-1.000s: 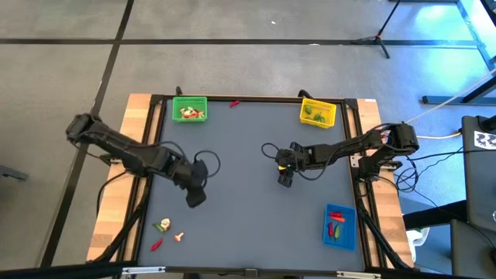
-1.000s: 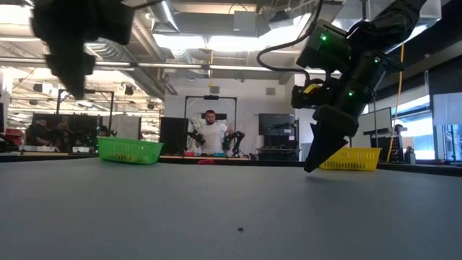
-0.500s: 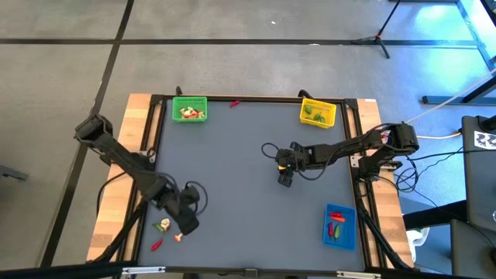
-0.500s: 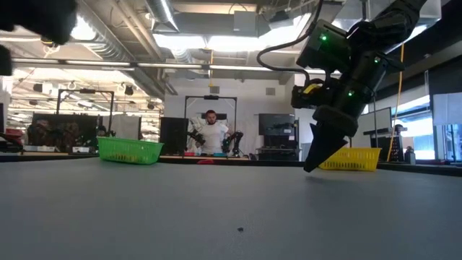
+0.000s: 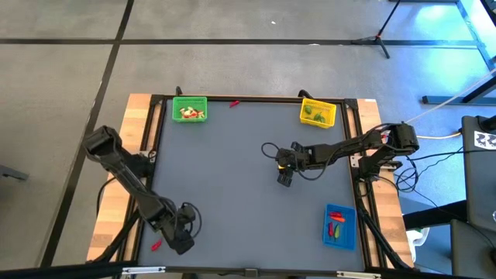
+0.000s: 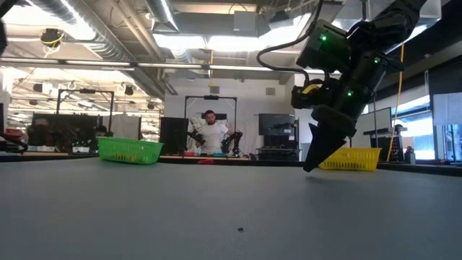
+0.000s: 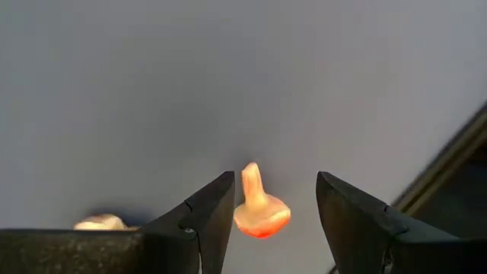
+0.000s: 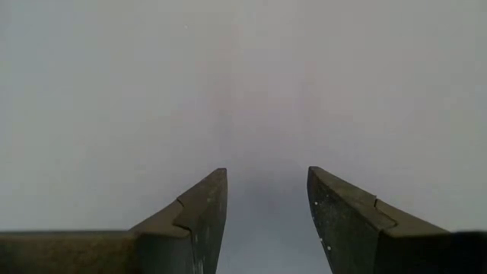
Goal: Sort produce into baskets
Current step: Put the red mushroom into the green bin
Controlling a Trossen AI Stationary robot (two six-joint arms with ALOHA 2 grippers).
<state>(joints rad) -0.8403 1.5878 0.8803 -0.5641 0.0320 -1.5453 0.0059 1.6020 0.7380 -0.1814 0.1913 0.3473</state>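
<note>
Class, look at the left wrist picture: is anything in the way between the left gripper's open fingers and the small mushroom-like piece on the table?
Nothing visible blocks it. The mushroom-like piece lies on the grey table in the gap of the open left gripper, touching neither finger as far as shown. Another pale piece lies off to the side, outside the fingers.

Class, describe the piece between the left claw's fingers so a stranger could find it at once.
Start at the table's near left corner, where the left claw hangs open. Between its fingers lies a mushroom: pale stalk, orange-tinted cap. The other pale piece lies outside the fingers.
</note>
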